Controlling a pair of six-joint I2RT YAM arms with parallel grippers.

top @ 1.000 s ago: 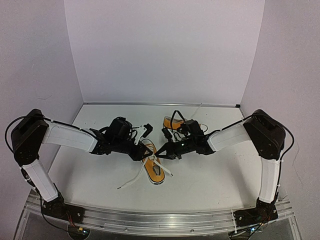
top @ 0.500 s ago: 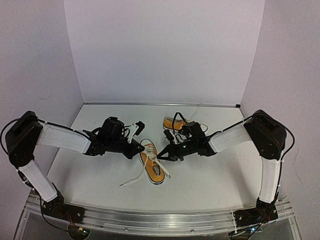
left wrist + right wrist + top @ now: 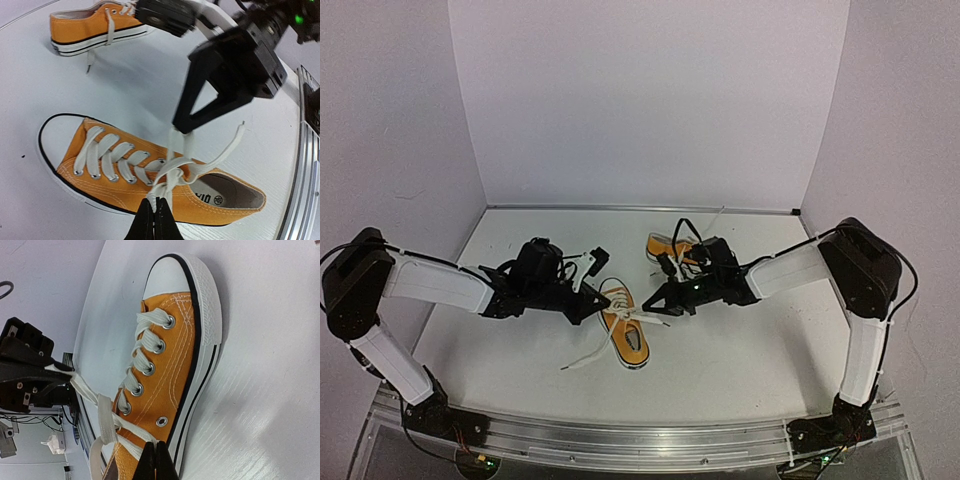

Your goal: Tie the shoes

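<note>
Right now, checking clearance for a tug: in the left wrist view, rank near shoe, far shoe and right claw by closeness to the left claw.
1. Near shoe, at the left claw gripping its lace, bottom.
2. Right claw, above it, centre.
3. Far shoe, top left.

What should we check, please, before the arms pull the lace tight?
1. Grip of left pincer on lace: ok, shut on it.
2. Grip of right pincer on lace: ok, shut on it.
3. Strands cross over near shoe: ok.
4. Knot formed at the crossing: cannot tell.
5. Near shoe flat on table: ok.
6. Far shoe tied: not ok.
</note>
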